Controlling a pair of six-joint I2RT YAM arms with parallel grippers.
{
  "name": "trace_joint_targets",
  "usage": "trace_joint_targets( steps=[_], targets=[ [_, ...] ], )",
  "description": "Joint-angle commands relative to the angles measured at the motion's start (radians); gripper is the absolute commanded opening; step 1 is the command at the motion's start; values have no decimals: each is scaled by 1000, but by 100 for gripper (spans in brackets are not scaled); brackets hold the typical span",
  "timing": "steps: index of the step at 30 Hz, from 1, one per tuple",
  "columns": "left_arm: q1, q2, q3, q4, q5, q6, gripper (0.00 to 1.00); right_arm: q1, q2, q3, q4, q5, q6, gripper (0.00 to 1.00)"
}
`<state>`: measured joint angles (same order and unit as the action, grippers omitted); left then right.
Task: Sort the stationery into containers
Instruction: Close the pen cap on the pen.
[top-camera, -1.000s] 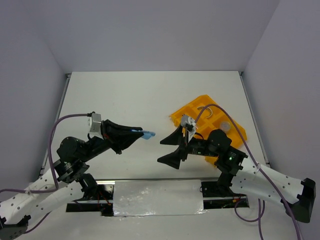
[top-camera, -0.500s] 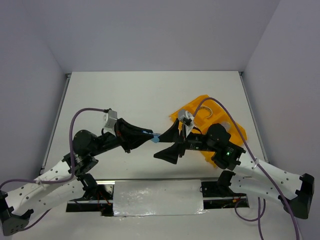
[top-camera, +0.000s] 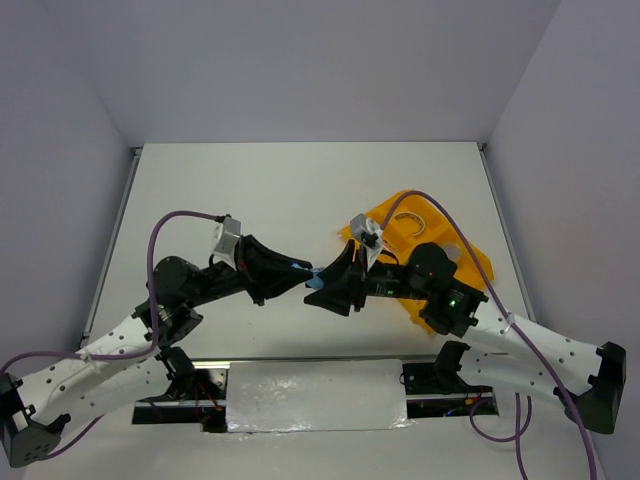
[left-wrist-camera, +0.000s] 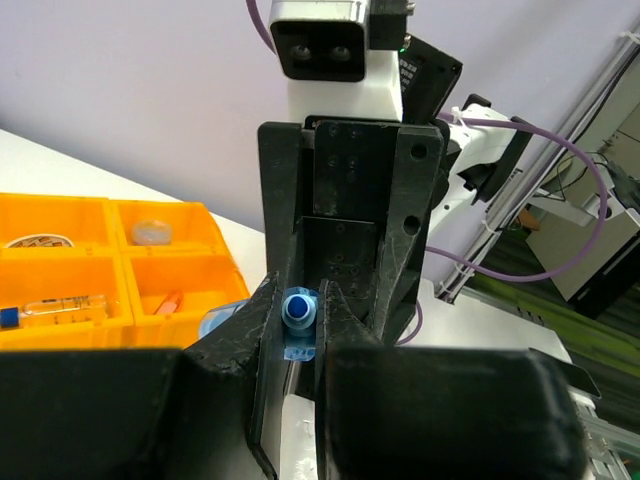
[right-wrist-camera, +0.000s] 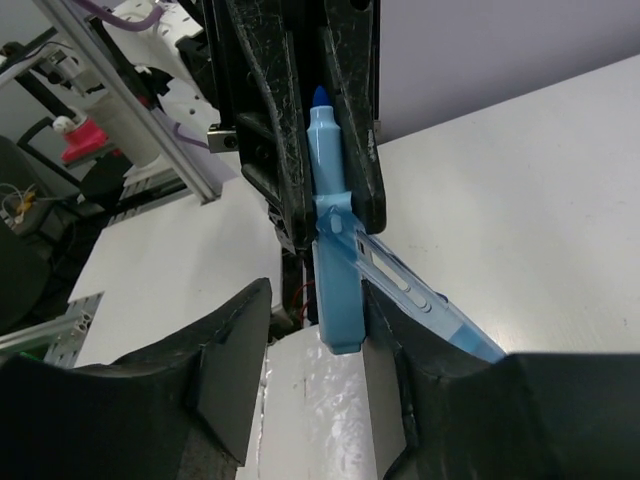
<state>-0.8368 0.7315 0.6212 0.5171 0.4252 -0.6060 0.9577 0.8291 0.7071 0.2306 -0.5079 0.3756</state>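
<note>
Blue pen-like piece (right-wrist-camera: 335, 250) mid-handover, in the air over the surface's (top-camera: 250, 190) centre.
Left hand (left-wrist-camera: 298, 318) is clamped on the tip end. Right hand (right-wrist-camera: 317, 295) has its jaws narrow around the other end, with a gap on one side, so no grip yet. Orange tray (top-camera: 478, 265) sits toward the right edge. Risk, as I judge it: the left lets go too early and the pen drops or twists.

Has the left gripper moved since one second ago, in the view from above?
Yes. The left gripper, shut on the blue pen, has moved to the right, closer to the orange tray.
</note>
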Motion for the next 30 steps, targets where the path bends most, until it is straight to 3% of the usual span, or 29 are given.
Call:
trace_joint_targets(
  steps=[1, 17, 19, 20, 23, 26, 27, 28, 30],
  targets=[
    [-7, 16, 5, 69, 73, -21, 0, 0, 5, 66, 50, 31, -29, 48],
    [-7, 65, 23, 12, 99, -1, 0, -2, 15, 124, 1, 80, -58, 24],
    [-7, 69, 18, 8, 95, 0, 0, -4, 16, 130, 1, 86, -55, 4],
    [-7, 71, 17, 4, 89, 2, 0, -4, 18, 130, 1, 88, -49, 0],
    [-7, 68, 15, -21, 40, 6, 5, -4, 24, 127, 4, 80, -49, 0],
    [-7, 62, 26, -60, -28, 8, 38, -4, 28, 118, 6, 66, -47, 0],
    [-7, 60, 34, -71, -78, 6, 74, -5, 30, 115, 3, 68, -47, 0],
    [-7, 54, 38, -84, -109, -4, 95, -4, 31, 114, -10, 80, -47, 0],
    [-7, 51, 57, -123, -163, -17, 99, -5, 34, 120, -31, 101, -41, 0]
  ],
)
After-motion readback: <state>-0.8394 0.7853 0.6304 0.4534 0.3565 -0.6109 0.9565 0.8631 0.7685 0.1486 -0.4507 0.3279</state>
